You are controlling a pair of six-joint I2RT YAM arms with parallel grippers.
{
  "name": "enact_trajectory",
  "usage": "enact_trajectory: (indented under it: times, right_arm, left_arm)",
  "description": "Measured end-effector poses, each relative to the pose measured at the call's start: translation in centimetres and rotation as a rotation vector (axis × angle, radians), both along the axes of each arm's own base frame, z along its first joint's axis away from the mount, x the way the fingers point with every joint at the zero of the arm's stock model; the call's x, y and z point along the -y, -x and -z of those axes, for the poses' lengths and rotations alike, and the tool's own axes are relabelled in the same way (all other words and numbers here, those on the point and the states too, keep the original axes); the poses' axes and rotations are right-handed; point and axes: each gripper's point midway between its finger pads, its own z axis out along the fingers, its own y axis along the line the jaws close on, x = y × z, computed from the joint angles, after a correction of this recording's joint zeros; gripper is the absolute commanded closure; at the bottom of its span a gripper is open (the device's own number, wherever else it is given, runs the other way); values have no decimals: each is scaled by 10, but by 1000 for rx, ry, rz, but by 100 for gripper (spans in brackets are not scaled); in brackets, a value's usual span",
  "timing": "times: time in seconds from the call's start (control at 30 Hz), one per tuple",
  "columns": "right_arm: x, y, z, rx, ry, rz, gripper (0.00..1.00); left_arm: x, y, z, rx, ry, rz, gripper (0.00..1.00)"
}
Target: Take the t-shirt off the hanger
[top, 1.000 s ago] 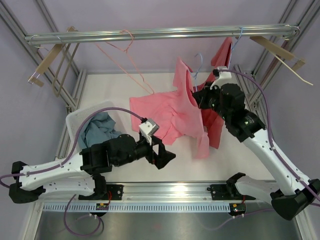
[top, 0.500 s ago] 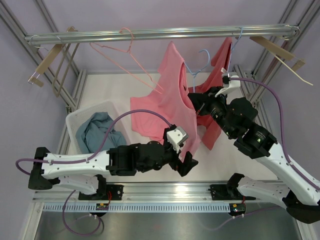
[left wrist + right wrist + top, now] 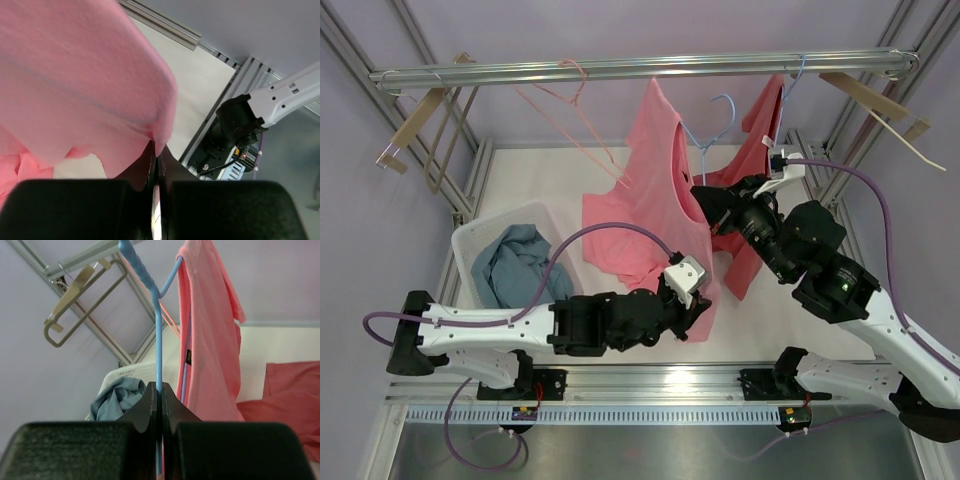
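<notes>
A pink t-shirt (image 3: 655, 170) hangs on a light-blue wire hanger (image 3: 720, 115) held up over the middle of the table. My right gripper (image 3: 705, 200) is shut on the hanger's thin blue wire (image 3: 159, 340), just below the hook; the t-shirt (image 3: 207, 340) drapes to the right of that wire. My left gripper (image 3: 705, 300) sits at the shirt's lower front corner. In the left wrist view the jaws (image 3: 155, 150) are pressed together with the pink hem (image 3: 75, 85) pinched at their tips.
A white basket (image 3: 480, 245) holding a blue-grey cloth (image 3: 515, 265) stands at the left. A second pink garment (image 3: 610, 235) lies behind the hanging shirt. A red garment (image 3: 765, 110) hangs from the rail (image 3: 640, 68), beside an empty pink hanger (image 3: 570, 100) and wooden hangers (image 3: 420, 120).
My left gripper swung right to the shirt's lower corner and closed on the hem. My right arm lifted the hanger and shirt higher.
</notes>
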Motion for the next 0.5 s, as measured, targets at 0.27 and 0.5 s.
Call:
enact_trajectory:
  times: [0.27, 0.5]
  right_arm:
    - [7, -22, -29, 128, -43, 129, 100]
    - [-23, -55, -29, 163, -4, 172, 100]
  left_arm:
    - [21, 46, 14, -10, -10, 139, 100]
    - [20, 85, 36, -14, -51, 226, 100]
